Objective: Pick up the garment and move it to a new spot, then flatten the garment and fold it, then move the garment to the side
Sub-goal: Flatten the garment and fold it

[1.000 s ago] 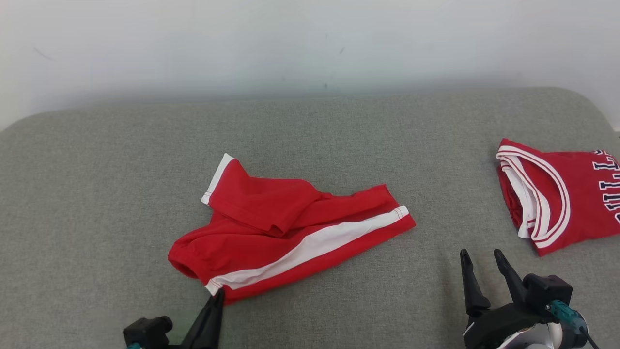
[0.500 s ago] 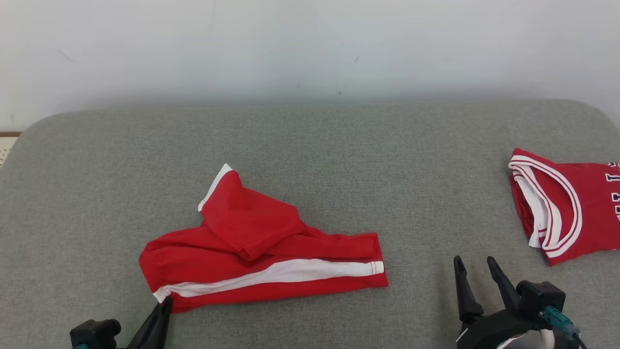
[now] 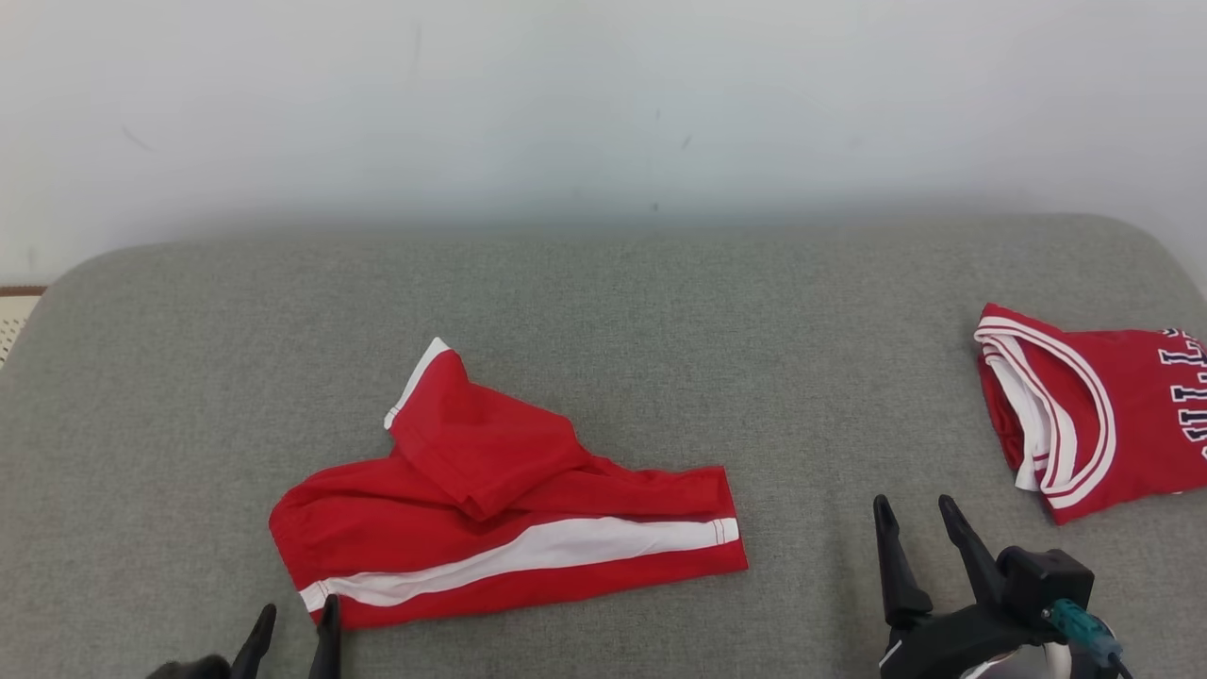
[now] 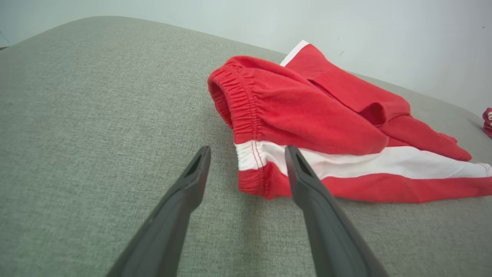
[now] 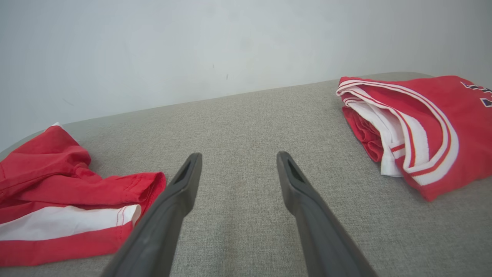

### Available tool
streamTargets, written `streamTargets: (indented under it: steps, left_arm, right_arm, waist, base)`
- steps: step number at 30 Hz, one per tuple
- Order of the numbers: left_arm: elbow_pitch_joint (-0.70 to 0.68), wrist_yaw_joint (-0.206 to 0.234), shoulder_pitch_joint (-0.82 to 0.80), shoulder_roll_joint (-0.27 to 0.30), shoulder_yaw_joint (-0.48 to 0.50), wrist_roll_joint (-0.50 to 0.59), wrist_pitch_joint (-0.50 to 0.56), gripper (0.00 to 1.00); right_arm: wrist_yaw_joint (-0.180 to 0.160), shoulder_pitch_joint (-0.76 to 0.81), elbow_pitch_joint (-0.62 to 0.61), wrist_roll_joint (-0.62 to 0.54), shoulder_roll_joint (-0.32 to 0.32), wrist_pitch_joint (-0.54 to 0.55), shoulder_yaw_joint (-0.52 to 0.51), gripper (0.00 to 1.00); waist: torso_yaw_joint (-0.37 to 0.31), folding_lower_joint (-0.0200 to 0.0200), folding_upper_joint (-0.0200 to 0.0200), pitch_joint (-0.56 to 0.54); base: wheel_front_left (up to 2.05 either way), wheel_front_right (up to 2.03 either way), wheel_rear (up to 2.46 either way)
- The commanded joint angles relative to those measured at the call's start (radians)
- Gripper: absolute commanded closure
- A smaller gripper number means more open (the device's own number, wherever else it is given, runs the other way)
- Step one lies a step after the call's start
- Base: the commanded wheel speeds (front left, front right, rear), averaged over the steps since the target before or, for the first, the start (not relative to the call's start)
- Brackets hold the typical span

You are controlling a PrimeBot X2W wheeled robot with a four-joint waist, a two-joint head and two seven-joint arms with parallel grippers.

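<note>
Left gripper (image 3: 298,611) opened; one pair of shorts (image 3: 509,509), one seemingly folded jersey (image 3: 1132,405).

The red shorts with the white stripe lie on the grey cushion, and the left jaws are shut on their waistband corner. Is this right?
No. The left jaws stand open, as the left wrist view shows: the waistband corner of the red shorts lies loose by their tips. The shorts do lie on the grey cushion.

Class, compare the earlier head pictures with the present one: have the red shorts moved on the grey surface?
Yes. Against the folded jersey, the red shorts have slid to the robot's left and nearer it, widening the gap.
</note>
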Motion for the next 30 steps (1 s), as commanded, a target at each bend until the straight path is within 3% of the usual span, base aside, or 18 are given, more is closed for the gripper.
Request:
streamTargets:
  steps: [1,10,19,30]
  left_arm:
    - [-0.018,0.008,0.032,-0.012,0.023,0.024,-0.004,0.00]
    - [-0.140,0.044,0.128,-0.066,0.143,0.218,-0.004,0.00]
    - [-0.179,0.081,0.181,-0.090,0.190,0.304,-0.004,0.00]
    - [-0.193,0.061,0.201,-0.095,0.211,0.350,-0.004,0.00]
  right_arm:
    - [0.000,0.017,-0.006,-0.009,0.005,0.000,0.001,0.00]
    - [0.000,0.043,-0.064,-0.053,0.021,0.000,0.023,0.00]
    - [0.000,0.077,-0.080,-0.080,0.028,0.000,0.033,0.00]
    - [0.000,0.094,-0.071,-0.083,0.031,0.000,0.050,0.00]
  waist:
    - [-0.003,0.0000,0.0000,-0.008]
    - [0.004,0.0000,0.0000,-0.036]
    - [0.015,0.0000,0.0000,-0.063]
    - [0.012,0.0000,0.0000,-0.079]
  base:
    - [0.00,0.00,0.00]
    - [0.00,0.00,0.00]
    - [0.00,0.00,0.00]
    - [0.00,0.00,0.00]
